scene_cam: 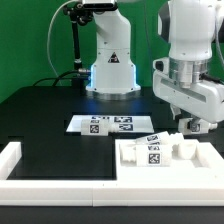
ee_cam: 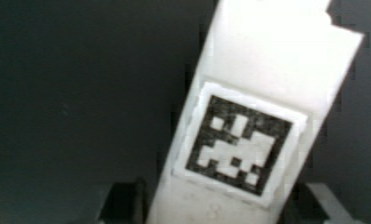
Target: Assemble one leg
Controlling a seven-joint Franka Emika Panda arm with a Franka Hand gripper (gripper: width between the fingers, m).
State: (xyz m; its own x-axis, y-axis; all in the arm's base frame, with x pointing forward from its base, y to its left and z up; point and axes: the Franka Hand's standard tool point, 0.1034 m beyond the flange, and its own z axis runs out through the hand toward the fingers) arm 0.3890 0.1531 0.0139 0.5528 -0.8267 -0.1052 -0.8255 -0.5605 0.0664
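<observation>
Two dark fingers (ee_cam: 125, 206) of my claw (ee_cam: 226, 205) pressed against the sides of the leg (ee_cam: 246, 100), which filled the gap between them, so I had it clamped; one black-and-white square tag (ee_cam: 235, 147) on the leg faced the wrist camera, its blocky pattern blurred and carrying nothing I could read as writing. Seen from the exterior view, my claw hung at the right of the frame, just above the large white block (scene_cam: 135, 168) in the lower right; the leg at my fingertips stood out there against the black table. Several raised parts (scene_cam: 153, 152) on that block bore tags of the same kind; the marker board (scene_cam: 105, 124) lay flat at mid-frame with its tags in two rows. One dark mark sat on my white base (scene_cam: 110, 60) in the upper middle, too small to read; a blue glow showed at its foot. Everything rested on a black table (scene_cam: 50, 110); a white raised border (scene_cam: 12, 158) ran down the lower left and along the bottom edge; a green backdrop (scene_cam: 25, 40) closed the upper left.
</observation>
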